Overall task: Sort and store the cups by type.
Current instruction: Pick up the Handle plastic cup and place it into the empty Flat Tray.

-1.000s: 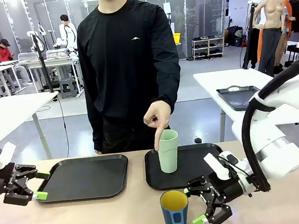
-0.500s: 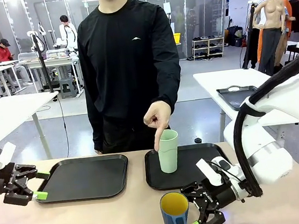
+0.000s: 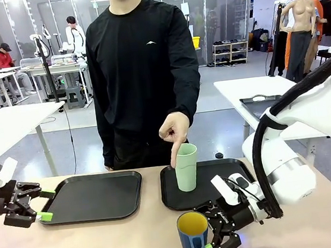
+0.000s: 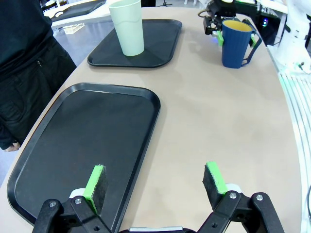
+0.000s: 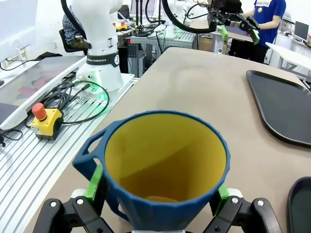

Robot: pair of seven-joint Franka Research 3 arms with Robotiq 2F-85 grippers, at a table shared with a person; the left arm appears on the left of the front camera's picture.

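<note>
A dark blue cup with a yellow inside and a handle stands near the table's front edge. My right gripper is open, its fingers reaching either side of the cup. In the right wrist view the blue cup sits between the green pads, jaws wide. A tall mint-green cup stands upright on the right black tray. A person's hand points a finger down at its rim. My left gripper hangs open and empty at the left tray's near end. The left wrist view shows the left gripper, the mint-green cup and the blue cup.
The left tray lies bare under my left gripper's fingers. The person in a black top stands at the far edge behind the trays. Bare tan tabletop stretches between the trays and the front edge.
My right gripper has slid left to the blue cup, and its open fingers now flank it. The left gripper, the mint-green cup and the pointing hand have stayed still.
</note>
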